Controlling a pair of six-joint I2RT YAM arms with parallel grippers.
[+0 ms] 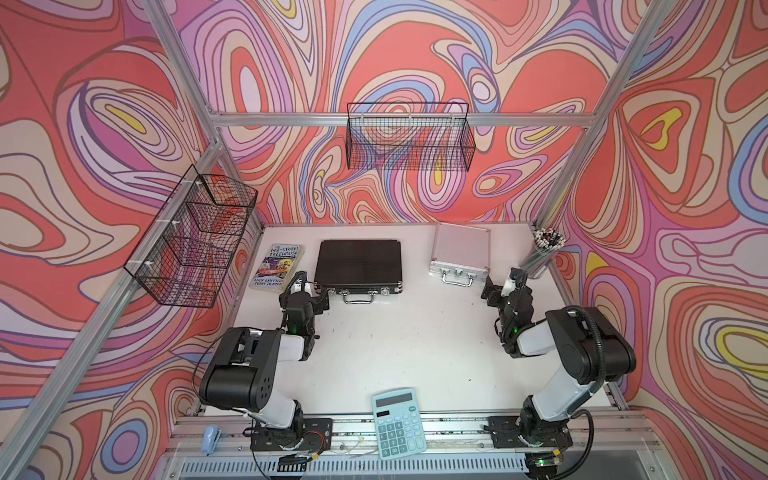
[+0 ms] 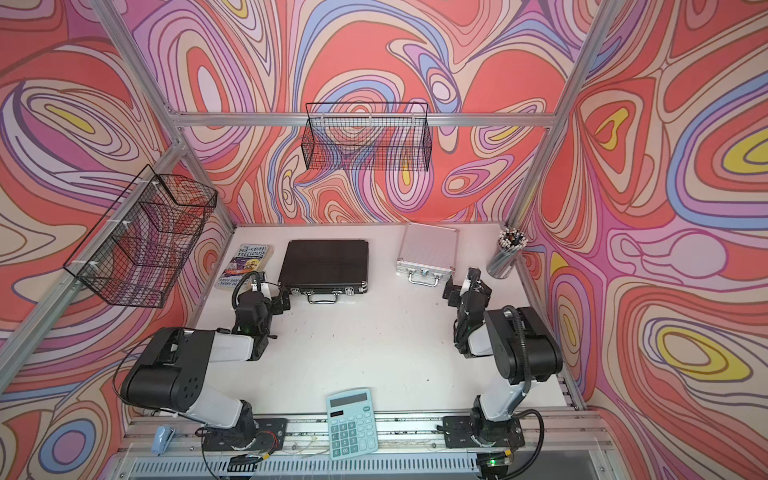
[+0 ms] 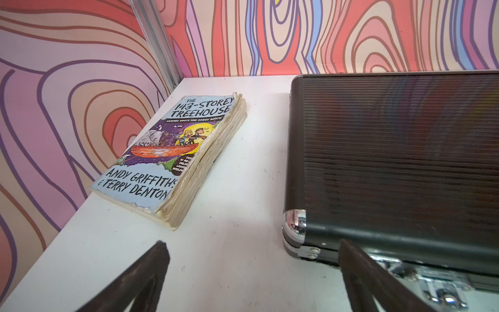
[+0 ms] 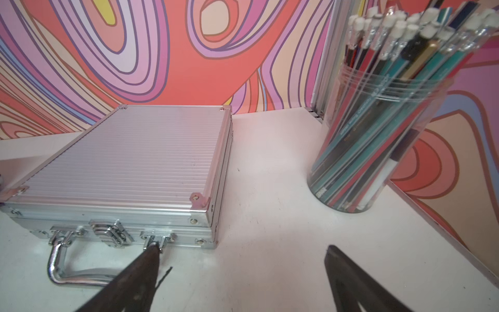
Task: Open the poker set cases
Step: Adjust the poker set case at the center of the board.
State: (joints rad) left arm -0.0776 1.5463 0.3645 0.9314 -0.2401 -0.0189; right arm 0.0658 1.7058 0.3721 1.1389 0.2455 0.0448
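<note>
2 claws, both spread wide and both empty, nothing pinched in either.

The left claw point(image 1: 316, 286) point(image 3: 252, 243) sits low over the white table point(image 1: 395, 345), right at the near left corner of the black case point(image 1: 357, 262) point(image 3: 391, 148). Its inner finger point(image 3: 361, 272) overlaps the front edge by the chrome corner and a latch, but I can't tell whether it's actually touching. The case lies flat and closed, ahead of the claw and off to its right. Its long axis runs side to side across the claw's reach, and the handle edge faces back toward the arms. A paperback book point(image 3: 172, 151) lies ahead on the claw's left, apart from the case.

The right claw point(image 1: 500, 282) point(image 4: 242, 245) is also gaping. Its inner finger point(image 4: 137, 275) lines up with the right mount of the handle point(image 4: 62, 275) on the silver case point(image 1: 461, 249) point(image 4: 129, 162). It looks like contact, though I can't say for sure. That case is ahead and to the claw's left, flat, lid shut, handle side toward the claw and turned a bit askew. It looks close to square, so I can't call a long axis. The pencil jar point(image 4: 383, 129) stands ahead on the claw's right, clear of the outer finger.
</note>
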